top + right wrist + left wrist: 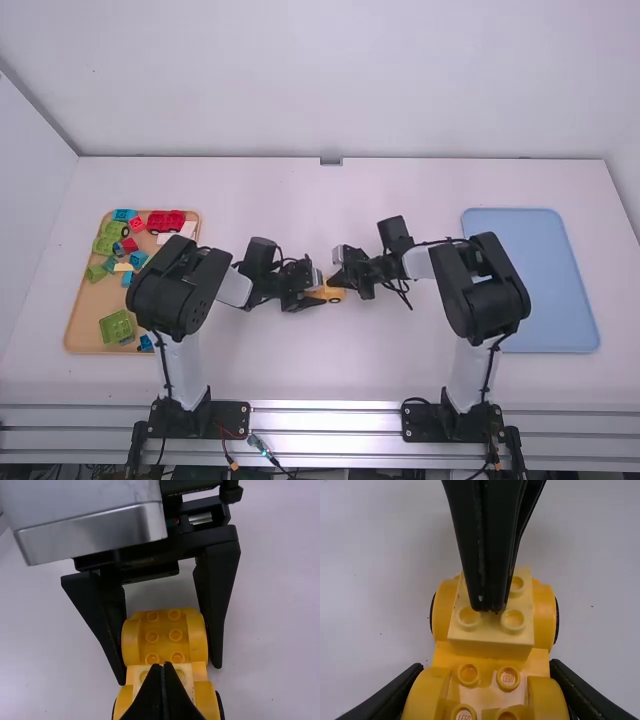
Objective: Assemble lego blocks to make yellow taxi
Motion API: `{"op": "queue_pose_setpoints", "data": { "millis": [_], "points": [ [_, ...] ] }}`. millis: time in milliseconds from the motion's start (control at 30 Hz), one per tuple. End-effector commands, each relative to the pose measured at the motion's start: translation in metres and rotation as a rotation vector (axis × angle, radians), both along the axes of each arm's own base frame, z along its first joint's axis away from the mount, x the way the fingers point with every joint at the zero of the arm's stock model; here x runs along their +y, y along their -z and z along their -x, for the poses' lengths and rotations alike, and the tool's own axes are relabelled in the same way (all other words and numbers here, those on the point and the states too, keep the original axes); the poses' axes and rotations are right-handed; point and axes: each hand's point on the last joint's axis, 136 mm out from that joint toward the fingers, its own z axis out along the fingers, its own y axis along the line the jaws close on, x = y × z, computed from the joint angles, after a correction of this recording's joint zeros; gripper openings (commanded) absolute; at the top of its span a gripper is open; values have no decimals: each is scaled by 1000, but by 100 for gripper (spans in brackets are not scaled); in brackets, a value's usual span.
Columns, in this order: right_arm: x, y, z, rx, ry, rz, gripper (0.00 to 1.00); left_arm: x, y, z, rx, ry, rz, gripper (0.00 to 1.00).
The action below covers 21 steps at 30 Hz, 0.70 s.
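Mid-table, the left gripper (pixel 316 294) is shut on the yellow car base (pixel 335 294), and the right gripper (pixel 336 278) is at the car's other end. In the left wrist view the left gripper (pixel 486 682) has one black finger on each side of the studded yellow car base (pixel 487 695). A pale yellow block (pixel 492 635) sits on the base between the wheels. The right gripper (pixel 162 666) is shut, its fingertips together over the top of the pale yellow block (pixel 187 672); nothing shows between them.
A wooden tray (pixel 85 315) with several red, green, blue and white pieces lies at the left, partly under the left arm. A blue tray (pixel 545 285) lies at the right, beside the right arm.
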Motion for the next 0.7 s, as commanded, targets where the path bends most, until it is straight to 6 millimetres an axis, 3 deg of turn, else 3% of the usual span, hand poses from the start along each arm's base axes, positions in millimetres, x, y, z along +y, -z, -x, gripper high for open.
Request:
{"op": "queue_pose_setpoints", "data": {
  "millis": [0, 433, 667],
  "points": [
    [6, 11, -12, -37, 6, 62, 0, -7, 1, 9, -8, 54, 8, 42],
    [1, -25, -18, -124, 7, 49, 0, -7, 1, 9, -8, 55, 9, 42],
    [-7, -48, -21, -151, -8, -61, 0, -7, 1, 9, -9, 54, 8, 42]
  ]
}}
